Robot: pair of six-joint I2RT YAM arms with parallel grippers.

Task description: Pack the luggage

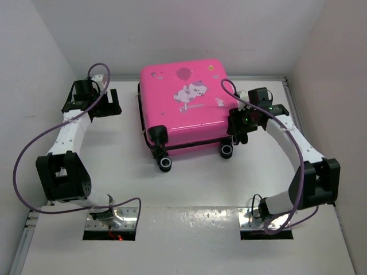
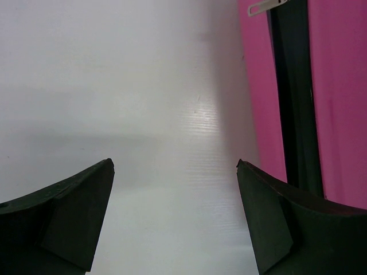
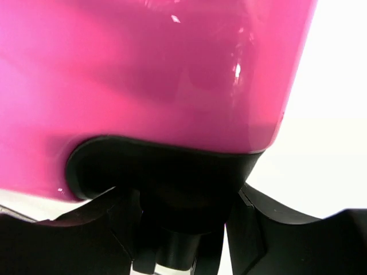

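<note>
White walls (image 1: 34,69) close off the counter (image 1: 189,195) on the left, back and right. Only the near edge, where the two arm bases are bolted, has no wall.

At the back centre lies the luggage (image 1: 183,109), shut and lid up. Its far edge is near the back wall and its wheels (image 1: 166,164) point toward the near edge. It sits slightly skewed, not square to the walls. A broad strip of bare counter runs between the wheels and the bases. Narrower lanes lie along either flank, each partly taken up by an arm.

Over the left lane hangs the left gripper (image 1: 112,103), just beside the luggage's left side but apart from it. Its jaws are spread wide with only bare counter between them. In the wrist view the pink shell and its black zip band (image 2: 295,97) run past the right-hand jaw.

At the near right corner of the luggage sits the right gripper (image 1: 236,129), up against the shell. Its wrist view shows the black wheel housing (image 3: 166,166) under the curved pink corner, with one jaw drawn in close on each side. I cannot tell whether they are pinching it or merely flanking it. That arm's elbow stands near the right wall, and the left arm's elbow is close to the left wall.
</note>
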